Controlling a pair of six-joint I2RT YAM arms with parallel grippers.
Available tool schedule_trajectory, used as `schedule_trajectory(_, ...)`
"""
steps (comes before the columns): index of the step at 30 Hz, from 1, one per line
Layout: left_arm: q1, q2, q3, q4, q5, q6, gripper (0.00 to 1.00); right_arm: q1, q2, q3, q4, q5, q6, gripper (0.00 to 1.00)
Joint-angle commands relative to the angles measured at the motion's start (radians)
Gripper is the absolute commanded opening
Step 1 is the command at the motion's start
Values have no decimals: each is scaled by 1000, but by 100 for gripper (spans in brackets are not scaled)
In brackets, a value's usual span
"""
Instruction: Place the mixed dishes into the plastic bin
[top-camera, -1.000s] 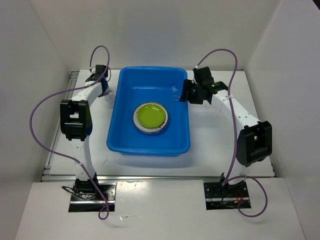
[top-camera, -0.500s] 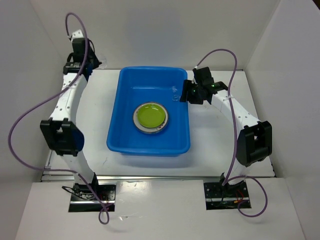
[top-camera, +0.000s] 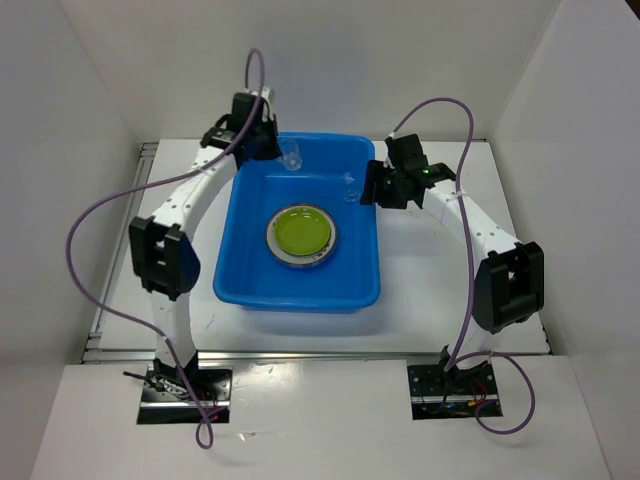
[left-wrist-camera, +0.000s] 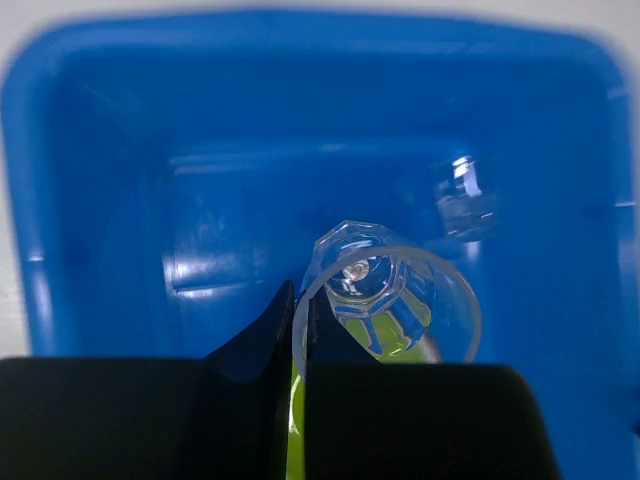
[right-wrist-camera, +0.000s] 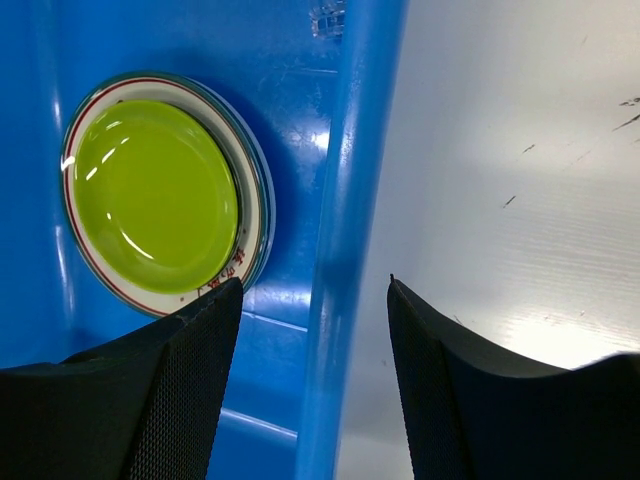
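Observation:
The blue plastic bin (top-camera: 298, 296) holds a stack of plates with the lime-green plate (top-camera: 301, 231) on top; white rims with lettering show under it (right-wrist-camera: 248, 215). My left gripper (top-camera: 279, 149) is shut on the rim of a tiny clear cup (top-camera: 291, 157) and holds it above the bin's back-left corner. In the left wrist view the fingers (left-wrist-camera: 300, 305) pinch the cup's wall (left-wrist-camera: 385, 290). A second clear cup (top-camera: 350, 187) lies in the bin near the back right, also seen in the left wrist view (left-wrist-camera: 463, 198). My right gripper (top-camera: 376, 186) is open, its fingers astride the bin's right rim (right-wrist-camera: 350, 200).
White walls close in the table on the left, right and back. The white table top (right-wrist-camera: 520, 150) shows to the right of the bin. Purple cables loop above both arms.
My left arm has lifted the clear cup from the table left of the bin and swung it right, over the bin's back-left corner. The right arm has not moved.

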Motion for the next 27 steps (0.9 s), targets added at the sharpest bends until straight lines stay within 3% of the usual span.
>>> schedule_trajectory(1,5,93,32,-46,-84,28,0,6,-34,-4,-7,14,-17,66)
schedule_trajectory(7,5,231,89,-46,-204,28,0,6,-63,-52,-7,14,2,66)
schedule_trajectory(14,5,308,109,-24,-247,9,0,6,-73,-61,-16,25,11,66)
schedule_trajectory(15,5,308,109,-24,-247,9,4,6,-73,-61,-16,25,20,66)
schedule_trajectory(17,5,319,109,-24,-247,9,27,6,-73,-61,-16,25,20,66)
schedule_trajectory(19,5,319,109,-24,-256,9,42,6,-73,-61,-16,25,20,66)
schedule_trajectory(27,5,302,149,-33,-256,9,50,6,-73,-52,-16,34,20,66)
